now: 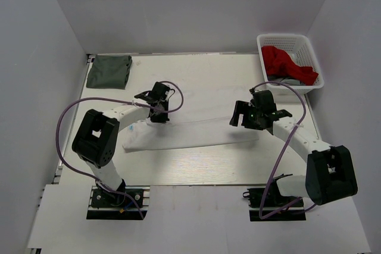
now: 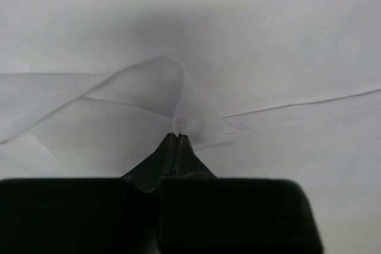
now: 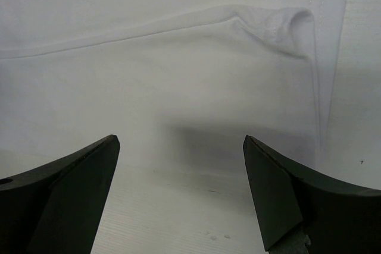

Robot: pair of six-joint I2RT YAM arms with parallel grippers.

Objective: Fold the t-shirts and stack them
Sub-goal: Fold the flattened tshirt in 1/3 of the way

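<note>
Left gripper (image 2: 177,136) is pressed together, clamped on a raised fold of the white t-shirt (image 1: 196,135) | right gripper (image 3: 180,141) is held wide apart over that shirt's right end, nothing gripped | white t-shirt is laid as a long band across the table (image 1: 202,168) middle | dark grey-green t-shirt (image 1: 109,71) is folded at the far left corner

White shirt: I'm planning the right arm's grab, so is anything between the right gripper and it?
Nothing visible. The open right gripper hangs right over the white shirt, at its bare edge.
</note>
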